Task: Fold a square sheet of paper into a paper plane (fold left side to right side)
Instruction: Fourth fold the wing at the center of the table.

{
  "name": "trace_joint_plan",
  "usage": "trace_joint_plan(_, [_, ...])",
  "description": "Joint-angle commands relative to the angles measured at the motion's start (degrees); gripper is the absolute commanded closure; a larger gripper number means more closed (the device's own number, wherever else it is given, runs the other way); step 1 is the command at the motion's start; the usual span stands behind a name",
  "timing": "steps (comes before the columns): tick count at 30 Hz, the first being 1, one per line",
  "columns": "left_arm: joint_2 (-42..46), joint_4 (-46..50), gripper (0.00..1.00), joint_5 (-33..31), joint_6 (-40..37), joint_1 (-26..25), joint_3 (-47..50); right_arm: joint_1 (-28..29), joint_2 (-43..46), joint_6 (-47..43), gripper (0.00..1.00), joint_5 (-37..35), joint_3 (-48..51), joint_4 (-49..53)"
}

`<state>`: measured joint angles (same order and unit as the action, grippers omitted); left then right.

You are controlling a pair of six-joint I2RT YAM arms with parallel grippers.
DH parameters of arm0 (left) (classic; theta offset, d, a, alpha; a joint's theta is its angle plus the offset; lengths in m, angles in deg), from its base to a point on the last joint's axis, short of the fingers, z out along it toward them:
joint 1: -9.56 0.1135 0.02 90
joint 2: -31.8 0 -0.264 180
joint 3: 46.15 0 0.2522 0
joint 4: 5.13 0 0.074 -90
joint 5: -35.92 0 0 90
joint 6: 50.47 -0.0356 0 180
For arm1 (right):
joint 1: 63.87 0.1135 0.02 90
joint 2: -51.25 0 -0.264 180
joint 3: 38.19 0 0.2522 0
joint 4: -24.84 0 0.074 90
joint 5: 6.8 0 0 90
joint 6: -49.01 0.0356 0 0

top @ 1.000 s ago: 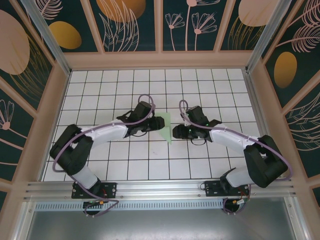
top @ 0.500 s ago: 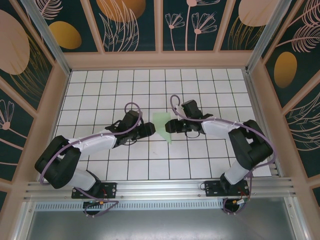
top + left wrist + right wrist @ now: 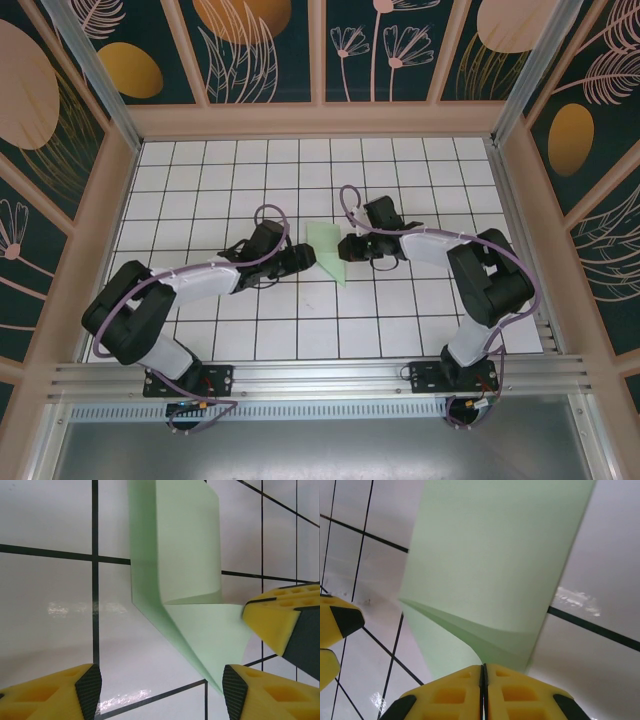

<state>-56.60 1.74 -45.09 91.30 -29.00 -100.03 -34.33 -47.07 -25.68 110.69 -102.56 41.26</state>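
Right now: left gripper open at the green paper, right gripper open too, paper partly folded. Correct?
Not quite. The right gripper is shut, not open: the right wrist view shows it closed with no gap, pinching the edge of the green paper. The rest holds: the left gripper is open at the paper, which is partly folded.

The right jaws have snapped shut on the edge of the green paper sheet, having stood half open a second ago. The left jaws have spread wider and backed off the sheet. It now lies just ahead of them, one flap raised toward the right jaws.
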Motion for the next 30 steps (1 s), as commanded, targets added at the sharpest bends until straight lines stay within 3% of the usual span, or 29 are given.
trace_joint_plan(1, [-1.53,-2.24,0.32,1.19,1.09,0.25,-2.18,-0.61,-0.17,-0.63,0.88,-0.06,-0.81,0.55])
trace_joint_plan(17, [-9.46,-4.70,0.44,3.13,1.63,0.28,-7.70,-0.80,-0.82,-0.41,0.87,1.96,-0.13,-0.28])
trace_joint_plan(24, [-13.10,-5.90,0.54,3.93,2.33,0.31,-9.45,-0.88,-0.82,-0.32,0.87,2.11,0.29,-0.48])
trace_joint_plan(30, [-13.64,-6.35,0.71,3.84,2.68,0.26,-9.81,-0.89,-0.52,-0.28,0.84,1.90,0.25,-0.46])
